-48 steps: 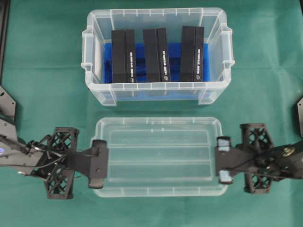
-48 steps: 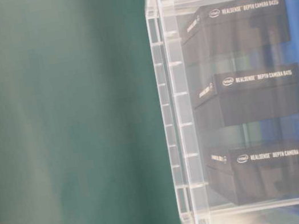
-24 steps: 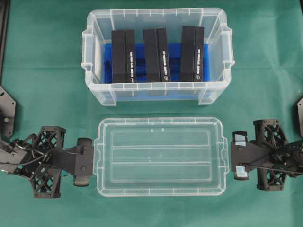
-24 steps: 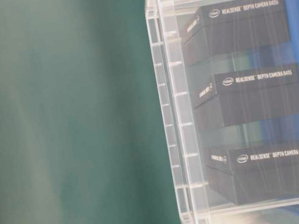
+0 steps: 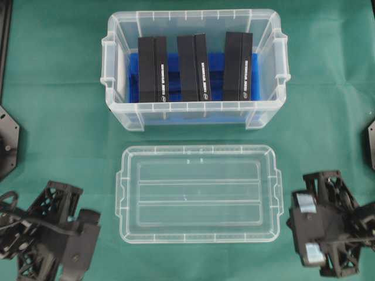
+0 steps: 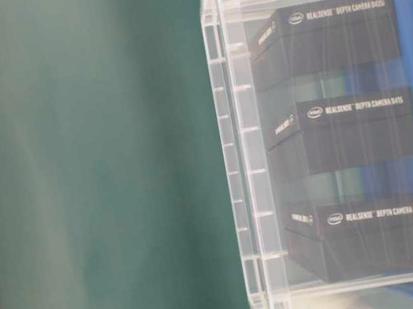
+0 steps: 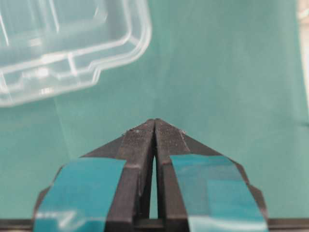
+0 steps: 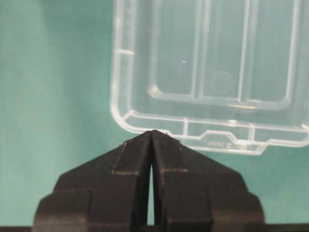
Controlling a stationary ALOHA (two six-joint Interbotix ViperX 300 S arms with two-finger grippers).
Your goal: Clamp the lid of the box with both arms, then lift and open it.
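Lid [image 5: 199,193] flat on the cloth between both claws, left [image 7: 154,126] and right [image 8: 152,137], each closed, empty, apart from it.

A green cloth [image 5: 58,117] covers the desk across the whole overhead view, lying smooth with only faint creases. The same green cloth fills the left part of the table-level view, soft and out of focus, and it forms the backdrop in both wrist views. Black mounting brackets sit at the left edge [image 5: 7,140] and the right edge [image 5: 371,137] of the overhead view, and a dark strip [image 5: 4,35] runs along the upper left border.
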